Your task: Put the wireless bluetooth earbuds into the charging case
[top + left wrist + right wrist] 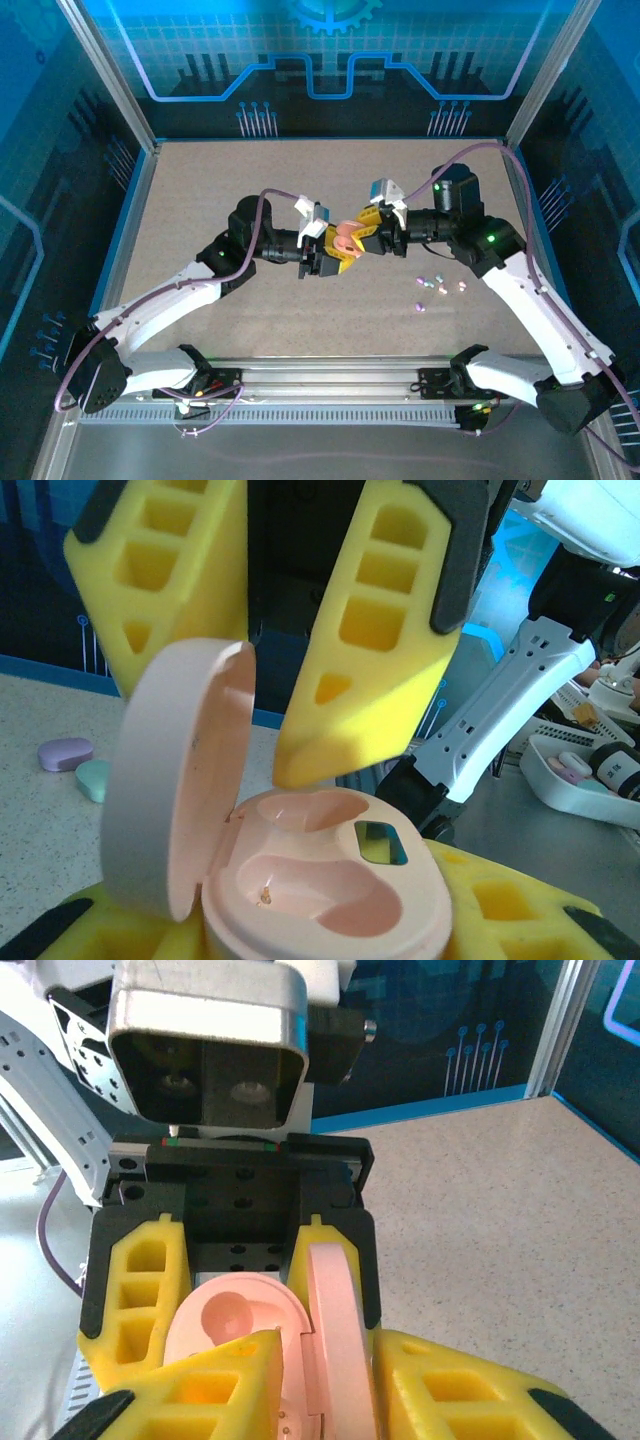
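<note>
The left gripper (300,920) clamps the open pink case (330,880) by its base. The right gripper (325,1360) straddles the upright lid (170,780); whether it pinches, I cannot tell. The earbuds (441,284) lie scattered on the table (200,200), right of both grippers.

L gripper (342,250) clamped, R gripper (366,230) facing it

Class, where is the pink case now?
Top view, centre: the case sits in the left gripper, its open lid flanked by the right gripper.
</note>
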